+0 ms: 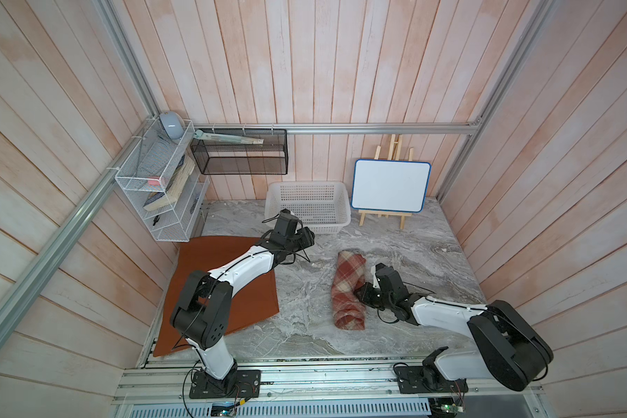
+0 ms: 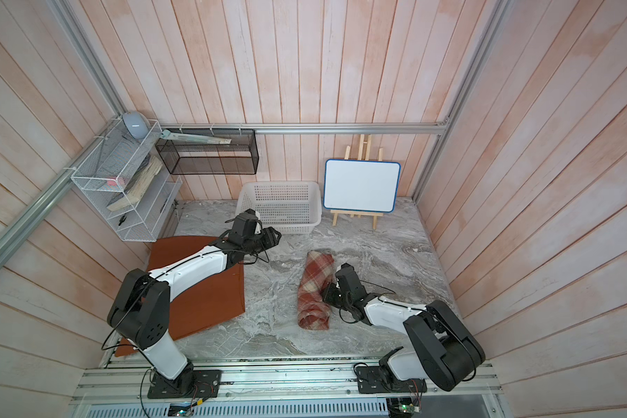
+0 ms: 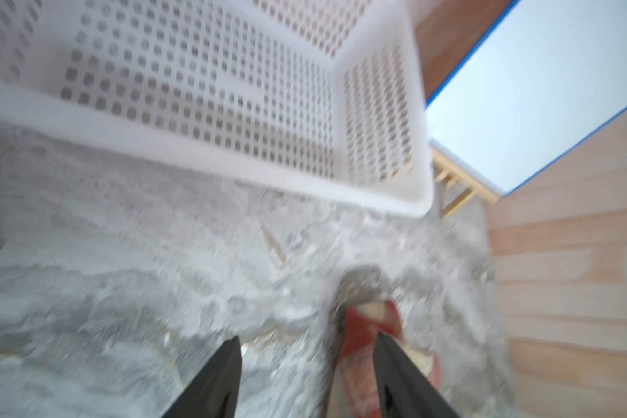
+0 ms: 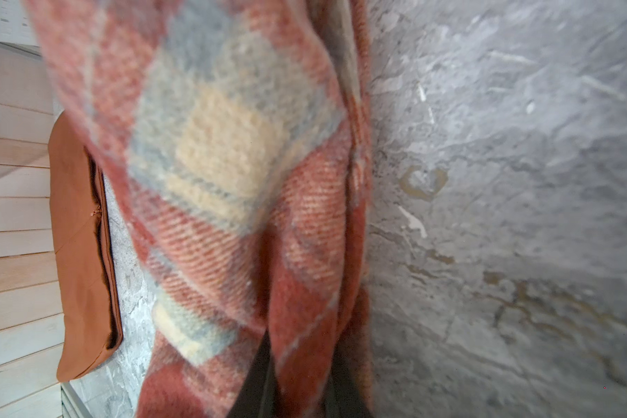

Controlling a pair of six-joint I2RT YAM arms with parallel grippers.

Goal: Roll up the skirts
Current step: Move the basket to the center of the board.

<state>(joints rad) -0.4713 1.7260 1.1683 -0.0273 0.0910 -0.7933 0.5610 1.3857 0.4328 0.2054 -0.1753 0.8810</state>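
- Bases of both arms sit bolted to the metal rail nearest us, along the near edge of the marble-patterned table.
- Next we meet the rust-orange skirt, spread flat on the left side of the table; its near corner reaches the table's edge; the left arm rises above it.
- Right of centre lies the plaid skirt, a loose roll with its length running from near to far; it rests on the table, well apart from the orange one.
- The right gripper comes in low from the right against the middle of that roll; in the right wrist view we see its dark fingers clenched on a fold of the woolly cloth; it is grasping the plaid skirt.
- Farther off, the left gripper hangs over bare table just in front of the white basket; the left wrist view is blurred, yet we see the two fingers standing apart with only table between them; it is released and holds nothing.
- The basket stands close to the back wall; just beside it, to the right, a whiteboard leans on a small wooden easel.
- Farthest and highest, a white wire shelf hangs on the left wall with a book in it; a black mesh shelf hangs on the back wall beside it.
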